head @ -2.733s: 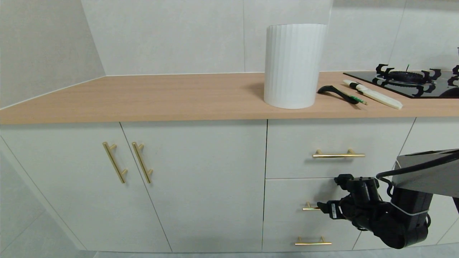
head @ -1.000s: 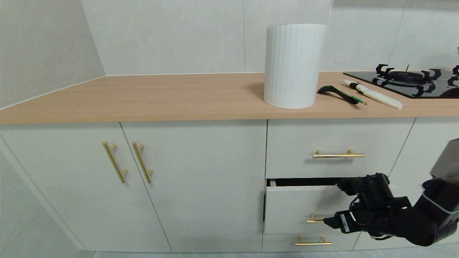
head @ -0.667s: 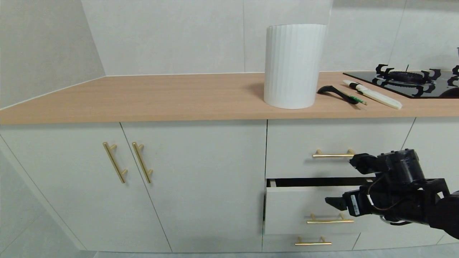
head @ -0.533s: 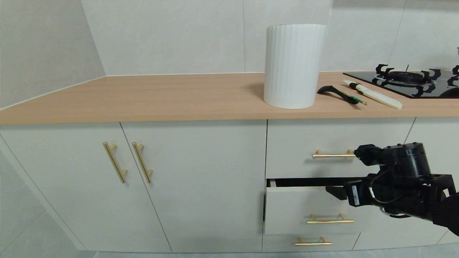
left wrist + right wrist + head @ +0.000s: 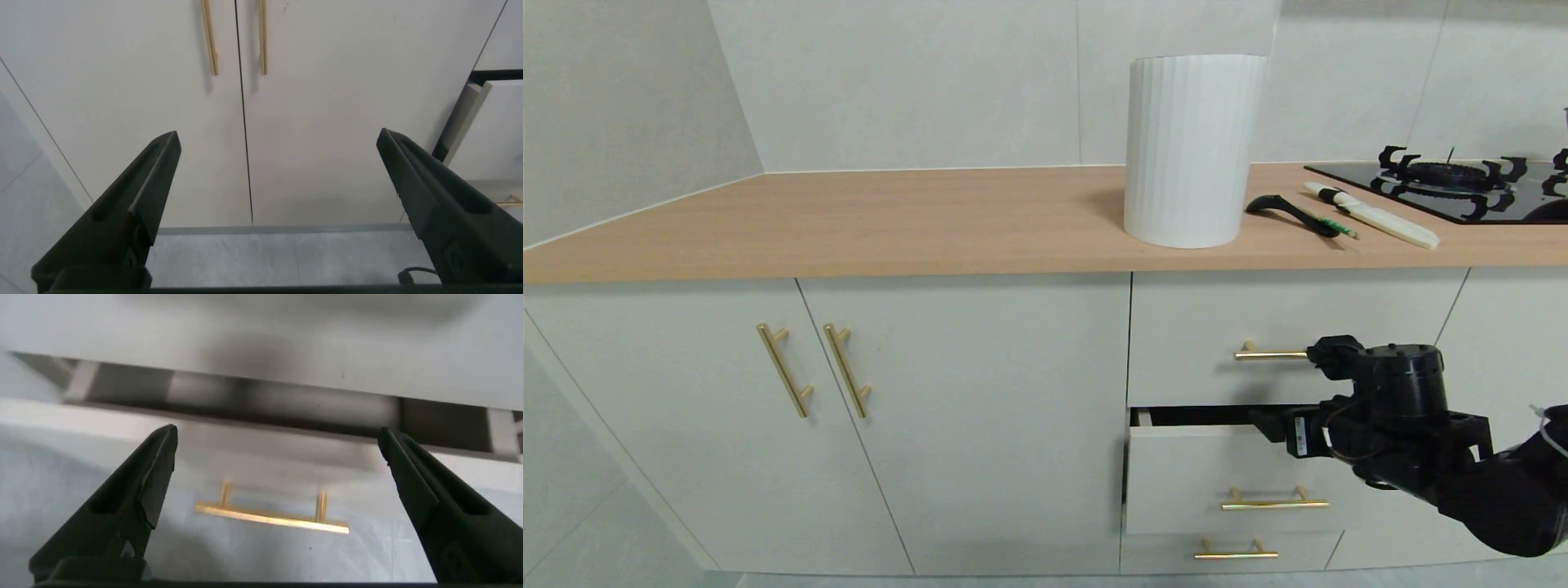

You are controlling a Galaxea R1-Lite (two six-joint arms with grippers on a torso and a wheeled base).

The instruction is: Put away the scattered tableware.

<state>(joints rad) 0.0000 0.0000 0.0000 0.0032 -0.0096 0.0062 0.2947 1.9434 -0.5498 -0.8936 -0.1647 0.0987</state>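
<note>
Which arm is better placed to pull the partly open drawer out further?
Right. The right gripper, open, hovers at the drawer gap; the left gripper faces the cupboard doors.

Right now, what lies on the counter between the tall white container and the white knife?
In the head view, a black utensil with a green tip lies between the white container and the white knife.

Right hand (image 5: 276, 433) spread wide before ajar drawer (image 5: 270, 478) (gold handle (image 5: 272, 517) on front).

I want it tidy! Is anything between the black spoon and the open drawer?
Nothing blocks the black spoon, but the drawer is open only a crack, and the right gripper hangs at that gap.
</note>
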